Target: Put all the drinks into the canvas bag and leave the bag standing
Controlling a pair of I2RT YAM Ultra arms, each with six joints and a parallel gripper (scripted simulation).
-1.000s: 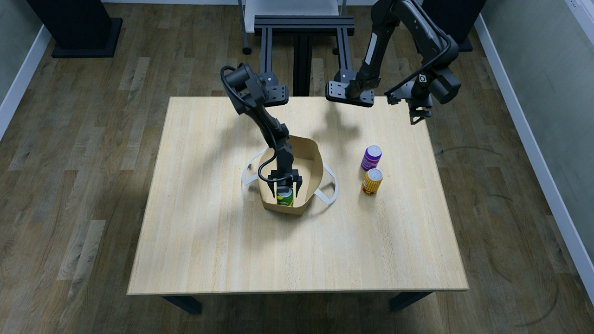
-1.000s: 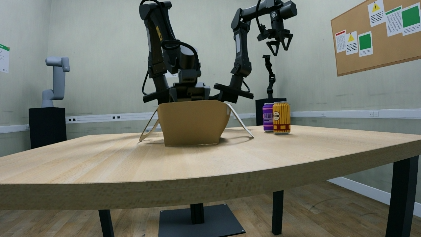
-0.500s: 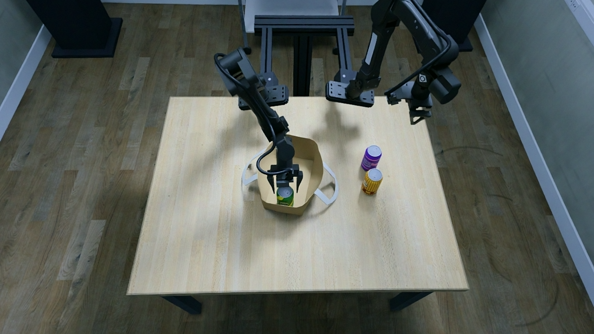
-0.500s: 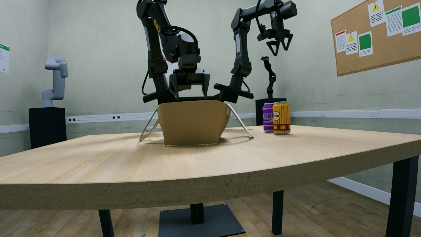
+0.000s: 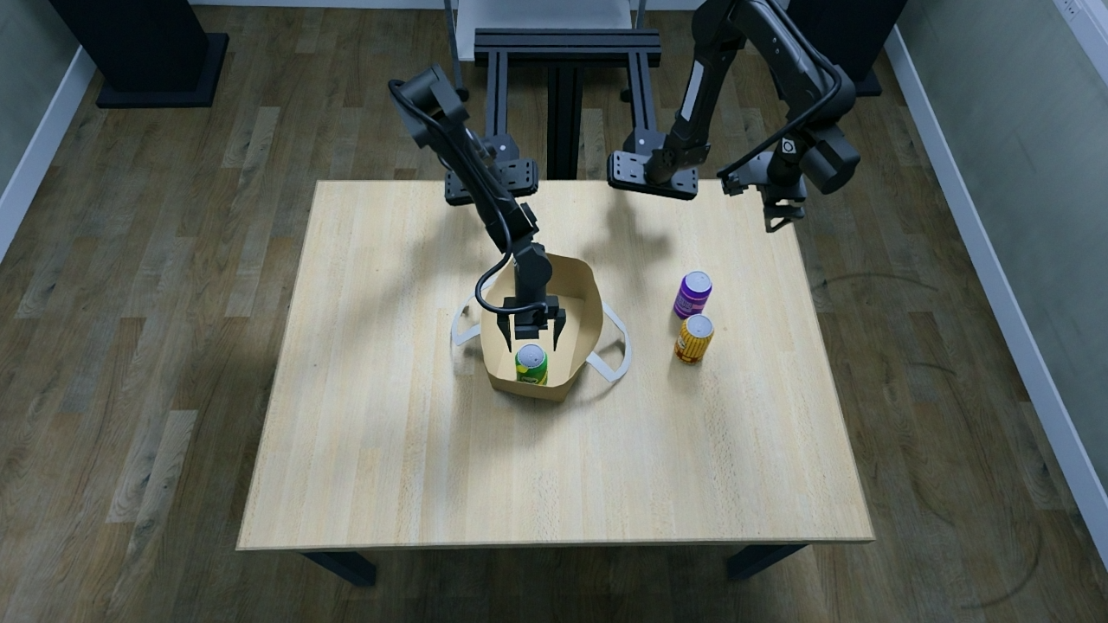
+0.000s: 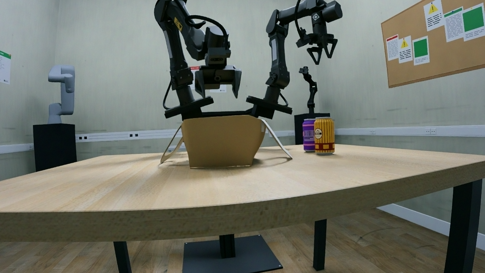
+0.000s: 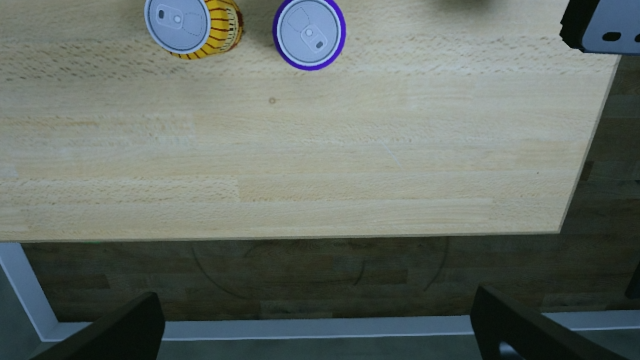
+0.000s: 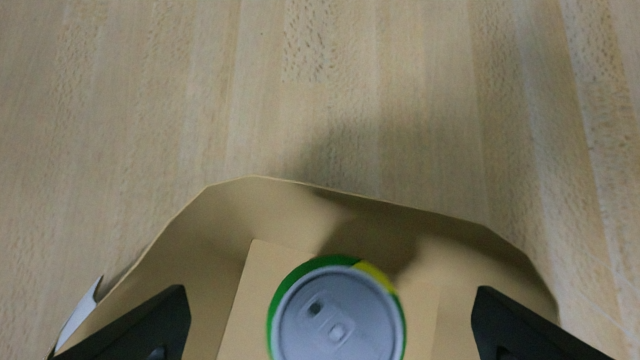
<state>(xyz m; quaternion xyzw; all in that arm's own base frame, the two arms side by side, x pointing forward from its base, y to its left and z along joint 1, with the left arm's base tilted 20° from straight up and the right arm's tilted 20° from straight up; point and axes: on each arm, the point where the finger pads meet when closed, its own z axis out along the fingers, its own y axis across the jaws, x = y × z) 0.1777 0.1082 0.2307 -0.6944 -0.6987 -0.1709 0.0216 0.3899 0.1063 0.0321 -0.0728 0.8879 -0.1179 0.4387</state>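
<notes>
1 green can (image 5: 531, 364) inside the tan bag (image 5: 582, 313), 2 cans (image 5: 691, 294) on the table (image 5: 387, 465) beside it

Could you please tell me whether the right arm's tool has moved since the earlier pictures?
Yes; in the exterior view, the right tool has risen above the bag's rim.
</notes>
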